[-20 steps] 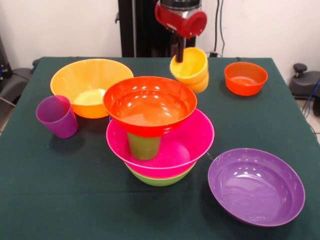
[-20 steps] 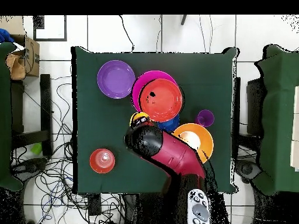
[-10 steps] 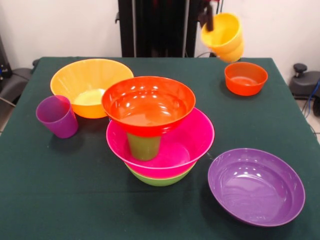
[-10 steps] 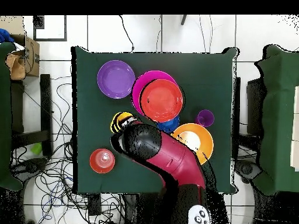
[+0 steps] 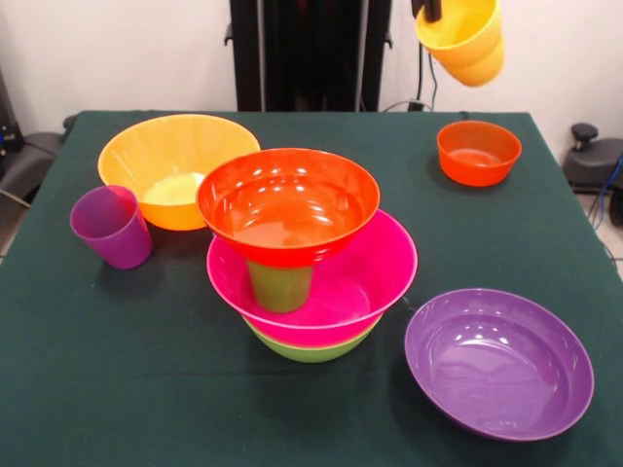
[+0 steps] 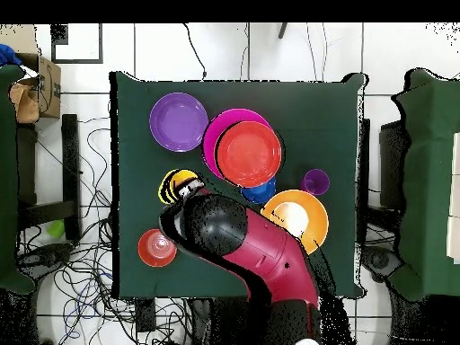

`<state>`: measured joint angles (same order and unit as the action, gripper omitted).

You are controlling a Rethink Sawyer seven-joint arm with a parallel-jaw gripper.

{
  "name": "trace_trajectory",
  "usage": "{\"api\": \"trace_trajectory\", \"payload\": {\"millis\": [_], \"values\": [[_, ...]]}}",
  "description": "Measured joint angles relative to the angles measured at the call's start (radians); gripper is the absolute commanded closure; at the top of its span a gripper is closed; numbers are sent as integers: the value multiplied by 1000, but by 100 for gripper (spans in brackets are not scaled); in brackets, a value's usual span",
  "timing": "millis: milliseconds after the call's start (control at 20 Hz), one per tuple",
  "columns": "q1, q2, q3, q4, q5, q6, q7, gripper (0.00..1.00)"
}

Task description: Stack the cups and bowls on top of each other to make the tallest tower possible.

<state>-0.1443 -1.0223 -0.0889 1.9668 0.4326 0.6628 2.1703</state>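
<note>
Looking down from overhead, you see the red and black arm (image 6: 260, 256) reaching from the bottom edge over the green table (image 6: 314, 108), its bulk hiding part of the cloth and the gripper itself. In the front view only a dark finger (image 5: 431, 10) shows at the top edge, dipping inside the yellow cup (image 5: 462, 39), which hangs tilted in the air above the small red-orange bowl (image 5: 478, 152). You can take it that the cup is pinched at its rim, since nothing else bears it, but the second finger is cut off by the frame and you cannot see how wide the pair stands. The cup looks doubled, as if two were nested; you cannot tell for sure.

The tower (image 5: 302, 263) stands mid-table: a lime green bowl (image 5: 310, 348) at the bottom, mostly covered by the pink bowl (image 5: 370, 282) nested in it, a green cup (image 5: 280, 285) upright in the pink bowl, and a large red-orange bowl (image 5: 288, 204) resting on that cup. The purple bowl (image 5: 498, 362) sits apart at the near right. The large orange bowl (image 5: 175, 161) sits at far left, with the purple cup (image 5: 111, 227) just beside it. From overhead a blue bowl (image 6: 260, 190) peeks out between the tower and the orange bowl, largely hidden.
</note>
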Motion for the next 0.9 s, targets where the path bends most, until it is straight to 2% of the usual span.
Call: {"api": "trace_trajectory", "payload": {"millis": [250, 500, 900], "values": [[-57, 5, -1, -44, -41, 47, 0, 100], [-135, 65, -16, -198, -147, 150, 0, 100], [-160, 139, -25, -358, -210, 189, 0, 100]]}}
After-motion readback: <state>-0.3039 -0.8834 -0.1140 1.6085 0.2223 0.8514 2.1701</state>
